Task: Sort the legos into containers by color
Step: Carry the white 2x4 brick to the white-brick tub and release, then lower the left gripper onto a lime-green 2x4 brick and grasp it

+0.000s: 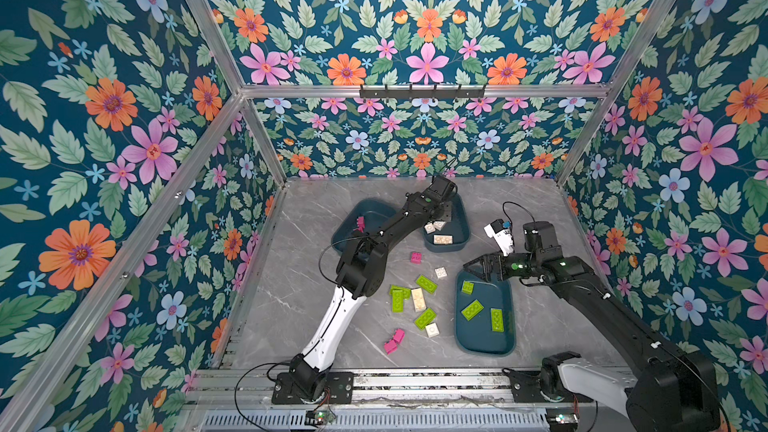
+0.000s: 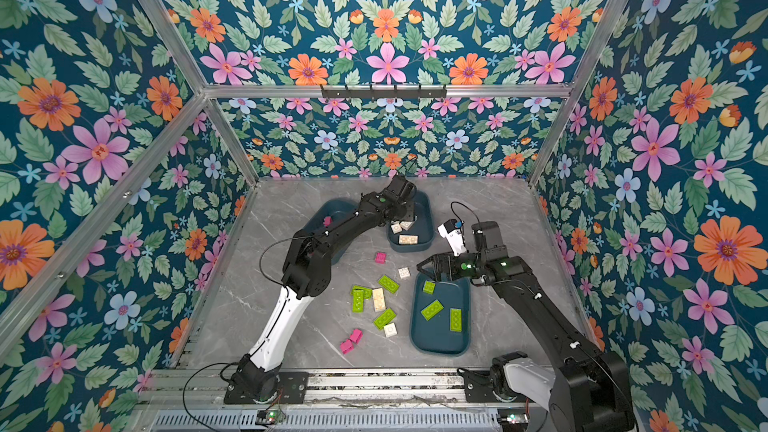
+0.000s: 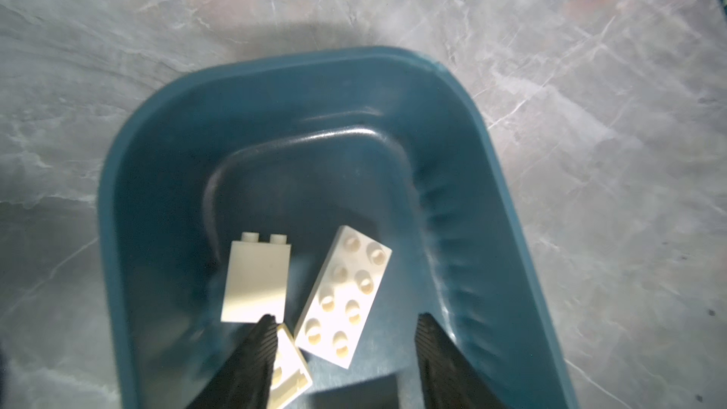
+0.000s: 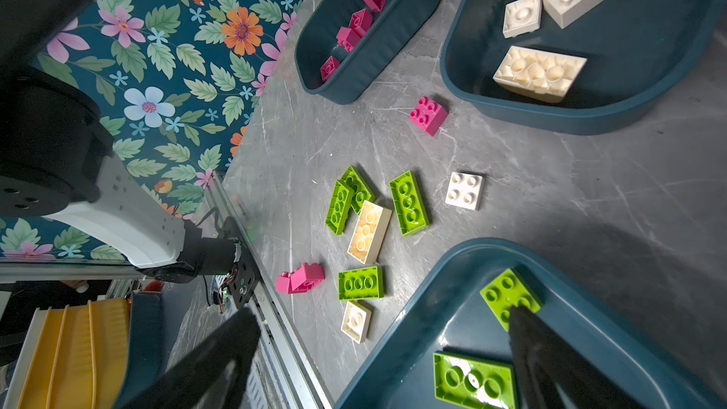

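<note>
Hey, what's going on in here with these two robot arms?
Two arms are sorting legos by colour. The left end effector is open over the cream tub, where cream bricks lie. The right end effector is open and empty by the far end of the green tub. The pink tub holds a few pink bricks. About ten loose ones of all three colours lie on the table.

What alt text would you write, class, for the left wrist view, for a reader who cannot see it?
A dark teal tub on a grey marbled table holds three cream-white bricks: one oblong with studs up, one on its side, one partly hidden behind a finger. The left claw hangs open above them, gripping nothing.
</note>
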`<state>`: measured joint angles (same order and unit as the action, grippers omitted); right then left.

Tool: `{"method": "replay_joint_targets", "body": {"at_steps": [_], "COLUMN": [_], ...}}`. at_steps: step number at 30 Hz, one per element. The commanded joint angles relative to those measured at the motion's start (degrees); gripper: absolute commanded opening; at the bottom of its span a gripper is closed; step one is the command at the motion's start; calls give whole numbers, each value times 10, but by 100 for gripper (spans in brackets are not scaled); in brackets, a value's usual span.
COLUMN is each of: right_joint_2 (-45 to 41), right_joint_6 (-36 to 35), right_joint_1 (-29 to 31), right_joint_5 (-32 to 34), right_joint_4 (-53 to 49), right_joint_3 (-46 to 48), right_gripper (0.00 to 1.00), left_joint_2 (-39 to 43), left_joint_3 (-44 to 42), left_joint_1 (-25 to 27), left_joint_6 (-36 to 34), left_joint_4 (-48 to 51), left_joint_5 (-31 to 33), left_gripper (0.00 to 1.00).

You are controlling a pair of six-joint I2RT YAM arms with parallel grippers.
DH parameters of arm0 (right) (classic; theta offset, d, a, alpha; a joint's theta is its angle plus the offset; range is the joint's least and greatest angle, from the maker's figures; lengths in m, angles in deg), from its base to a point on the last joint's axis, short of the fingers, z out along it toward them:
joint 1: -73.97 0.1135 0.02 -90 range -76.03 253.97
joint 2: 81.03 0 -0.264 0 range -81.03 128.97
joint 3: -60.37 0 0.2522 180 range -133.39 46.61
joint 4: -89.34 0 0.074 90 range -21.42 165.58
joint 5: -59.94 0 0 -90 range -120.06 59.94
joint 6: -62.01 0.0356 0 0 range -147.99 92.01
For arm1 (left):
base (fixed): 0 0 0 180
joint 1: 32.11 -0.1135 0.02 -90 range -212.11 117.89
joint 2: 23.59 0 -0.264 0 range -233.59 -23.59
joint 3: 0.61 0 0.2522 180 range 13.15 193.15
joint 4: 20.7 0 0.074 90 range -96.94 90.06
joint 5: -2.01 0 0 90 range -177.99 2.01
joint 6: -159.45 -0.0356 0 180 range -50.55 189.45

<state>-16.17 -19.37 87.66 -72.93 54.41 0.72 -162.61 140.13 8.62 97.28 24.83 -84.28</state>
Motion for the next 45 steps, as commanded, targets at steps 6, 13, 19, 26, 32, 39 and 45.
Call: {"method": "replay_joint_targets", "body": {"at_steps": [6,13,19,26,32,39,45], "right_joint_2": [2,6,8,5,0,-3,-11], "right_joint_6": [-9,-6,-8,-8,-6,-5,-1], "right_joint_1": [0,0,0,0,0,0,0], "right_joint_5": [0,-15,-32,-42,-47,-50,-49], "right_joint_4": [2,8,6,4,5,8,8], "right_joint_3": [-6,-5,-6,4,15,29,36], "right_gripper": [99,99,99,99,99,99,99], "left_joint_2": [121,271,365,446,492,520,501], "left_joint_3": [-123,-318,-442,-559,-641,-725,-752], "left_joint_1": [3,25,60,105,146,154,154], "left_joint_6": [23,77,130,221,268,272,257], "left_joint_4": [30,37,76,99,110,70,27], "left_joint_5": [-17,3,17,24,15,9,16], "left_gripper": [74,76,76,75,72,66,61]}}
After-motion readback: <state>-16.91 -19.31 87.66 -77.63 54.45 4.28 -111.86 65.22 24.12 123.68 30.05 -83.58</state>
